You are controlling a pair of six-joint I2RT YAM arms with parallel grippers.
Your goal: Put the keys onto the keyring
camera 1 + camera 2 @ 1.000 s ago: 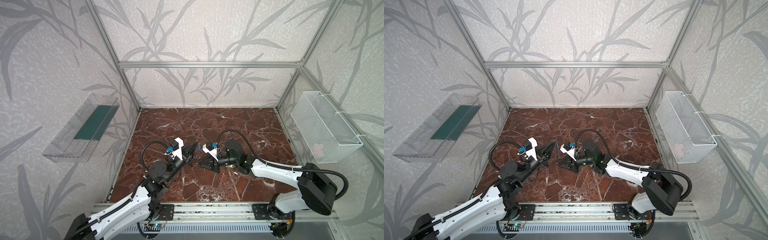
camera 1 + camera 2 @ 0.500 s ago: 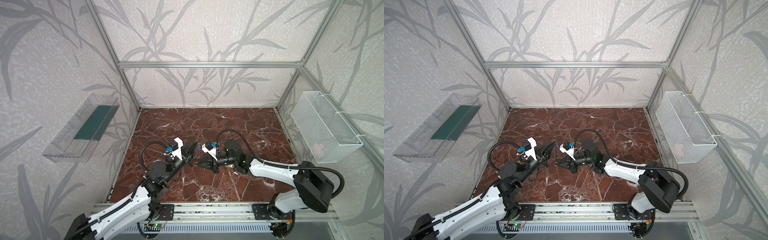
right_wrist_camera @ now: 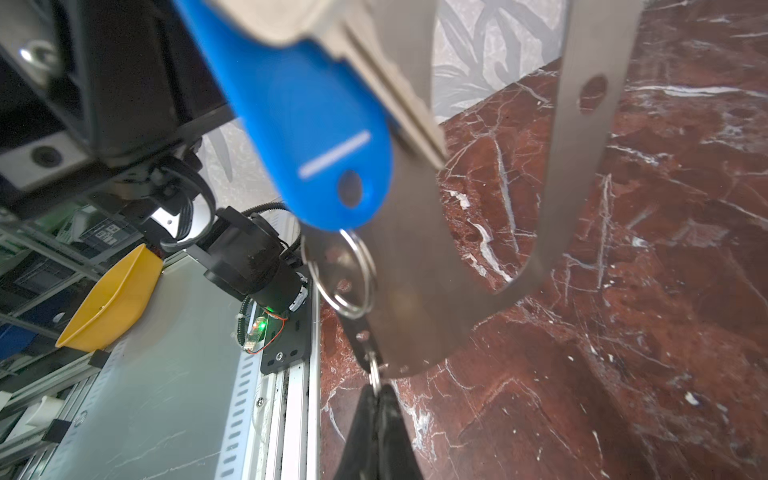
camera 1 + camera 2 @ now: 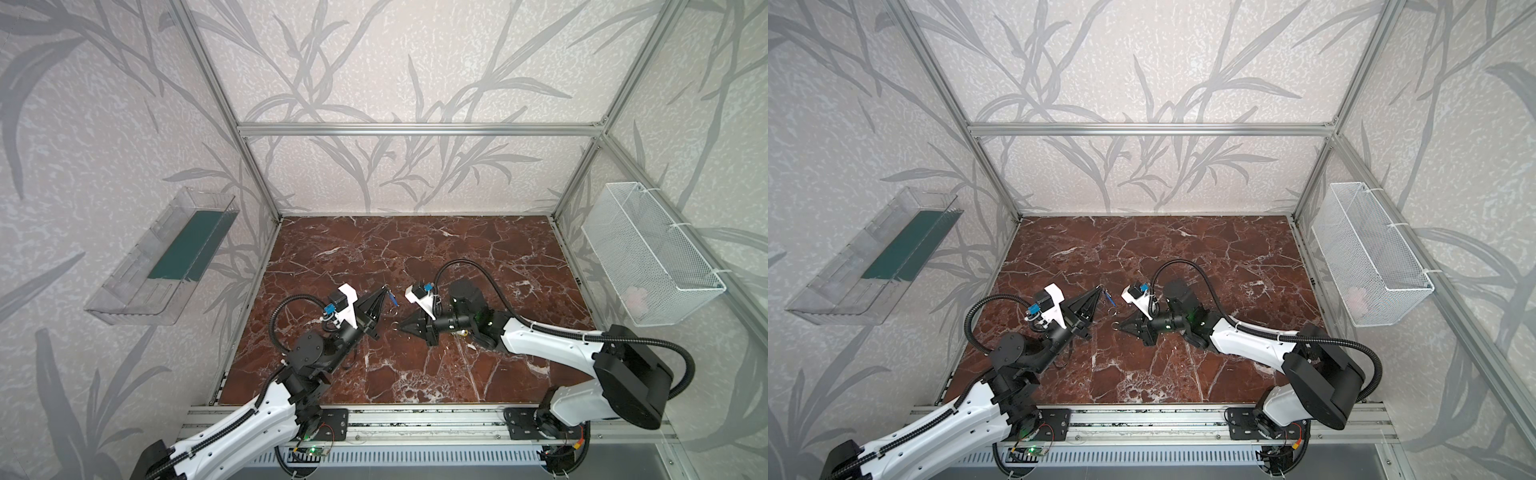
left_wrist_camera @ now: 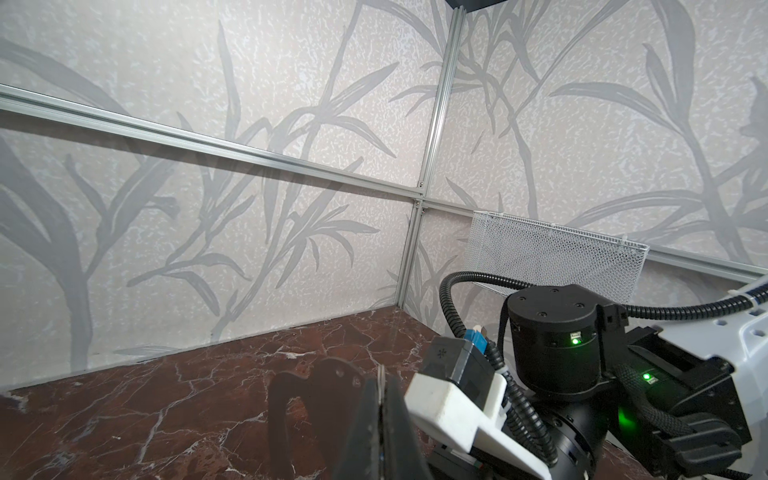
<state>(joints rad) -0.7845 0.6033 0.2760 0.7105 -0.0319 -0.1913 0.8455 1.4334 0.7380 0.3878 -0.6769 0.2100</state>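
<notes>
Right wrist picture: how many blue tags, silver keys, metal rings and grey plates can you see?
Blue tag: 1
Silver key: 1
Metal rings: 2
Grey plate: 1
Total: 5

Right wrist view: the blue key tag (image 3: 316, 137) is out of focus. Both it and the keyring (image 3: 415, 270) are cut off by the picture edge. The fingers (image 3: 361, 436) of the right gripper (image 3: 376, 395) are cut off likewise, and the split ring (image 3: 374, 370) is partly hidden between their tips.

Left wrist view: the fingers (image 5: 361, 428) of the left gripper (image 5: 380, 374) run out of frame.

In both top views the blue key tag (image 4: 392, 298) is too small for detail. The pale pink content (image 4: 636, 296) of the wire basket (image 4: 665, 266) cannot be identified through the mesh.
</notes>
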